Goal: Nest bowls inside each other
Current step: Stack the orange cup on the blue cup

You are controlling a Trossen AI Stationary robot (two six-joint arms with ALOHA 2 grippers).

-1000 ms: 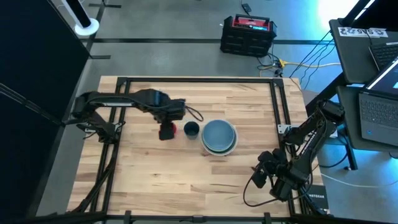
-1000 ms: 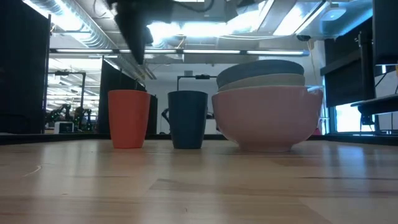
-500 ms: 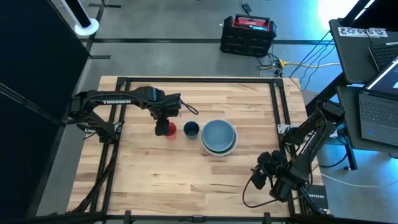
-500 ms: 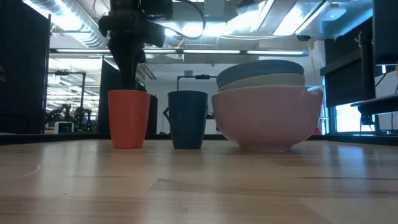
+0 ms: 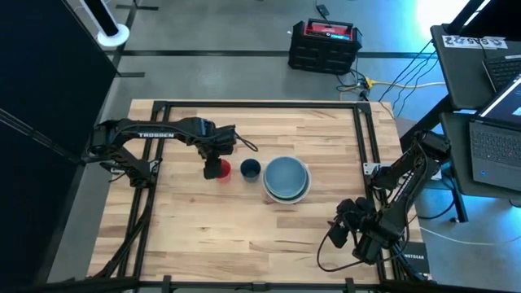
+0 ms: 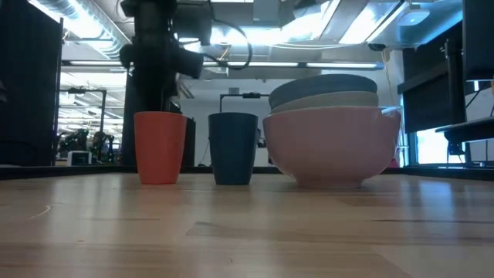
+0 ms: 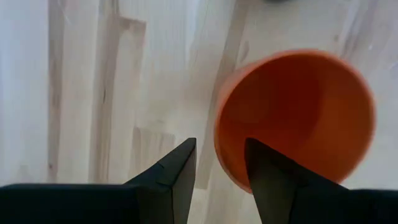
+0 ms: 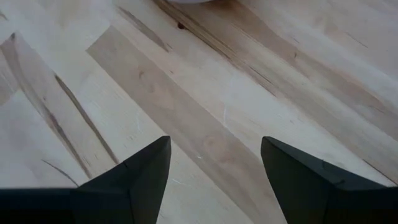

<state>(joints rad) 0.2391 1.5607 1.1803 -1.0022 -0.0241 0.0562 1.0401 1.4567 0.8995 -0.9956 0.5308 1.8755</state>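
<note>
A red cup (image 5: 221, 169) stands upright on the table, with a navy cup (image 5: 250, 168) to its right. Right of these is a stack of wide bowls (image 6: 332, 143), a light blue bowl (image 5: 286, 176) on top. My left gripper (image 7: 221, 165) points down at the red cup (image 7: 298, 118) and is open. One finger (image 7: 268, 171) is over the cup's inside and the other finger (image 7: 177, 174) outside its left wall; I see no touch. My right gripper (image 8: 214, 168) waits open over bare wood near the table's right front (image 5: 346, 228).
A black metal frame (image 5: 358, 138) runs round the wooden table top. Bare wood lies in front of the cups and bowls (image 6: 247, 232) and to their left. Beyond the table are a black and red case (image 5: 326, 45) and laptops (image 5: 496, 146).
My left gripper has come down from above onto the red cup's rim, shifting slightly toward the table's left. Its fingers now straddle the cup's left wall. The cups and bowls have not moved.
</note>
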